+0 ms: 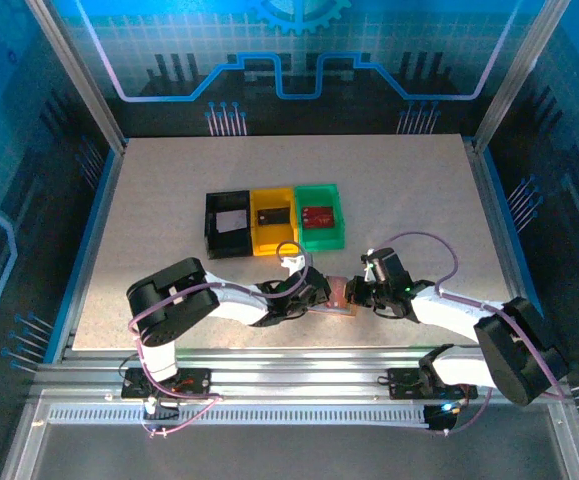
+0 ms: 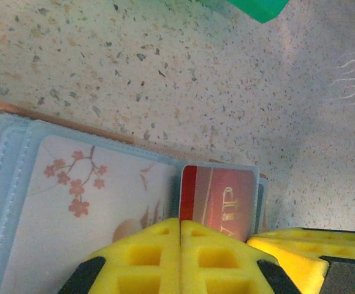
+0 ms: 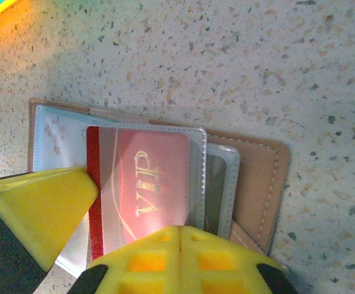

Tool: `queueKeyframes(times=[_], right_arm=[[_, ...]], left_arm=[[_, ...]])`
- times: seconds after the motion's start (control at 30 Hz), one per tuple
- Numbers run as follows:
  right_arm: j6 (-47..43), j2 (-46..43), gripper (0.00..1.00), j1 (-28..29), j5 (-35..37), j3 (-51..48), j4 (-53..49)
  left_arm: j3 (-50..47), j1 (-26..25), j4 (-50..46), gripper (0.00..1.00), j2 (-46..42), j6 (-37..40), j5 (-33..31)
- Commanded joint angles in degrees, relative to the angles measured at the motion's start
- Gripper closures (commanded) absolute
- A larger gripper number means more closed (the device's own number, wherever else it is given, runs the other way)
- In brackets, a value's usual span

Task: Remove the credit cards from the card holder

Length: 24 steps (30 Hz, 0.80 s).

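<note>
Pinching the red card (image 2: pixel 220 202) in the card holder (image 3: pixel 257 177): left end effector (image 2: pixel 180 231).

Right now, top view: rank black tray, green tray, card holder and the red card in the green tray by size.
1. Black tray and green tray: alike, can't rank them.
2. Card holder, partly covered.
3. Red card.

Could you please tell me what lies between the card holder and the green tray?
Bare speckled table, nothing else; the left wrist view shows it between the card holder and the green tray.
</note>
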Motion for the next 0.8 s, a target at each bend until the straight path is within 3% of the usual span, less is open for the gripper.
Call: queueKeyframes(times=[0.0, 0.27, 0.77], right_arm=[[0.05, 2.05, 1.0, 0.05, 0.67, -2.78, -6.28], [-0.16, 0.71, 1.0, -0.11, 1.43, -2.34, -8.15], [-1.02, -1.59, 1.0, -1.13, 3.01, -1.01, -12.36]], left_arm=[[-0.63, -0.92, 8.94, 0.98, 1.62, -0.23, 4.83], [-3.06, -0.93, 12.67, 1.0, 1.04, -0.55, 5.76], [-7.99, -0.67, 8.15, 1.0, -5.12, 0.06, 4.32]])
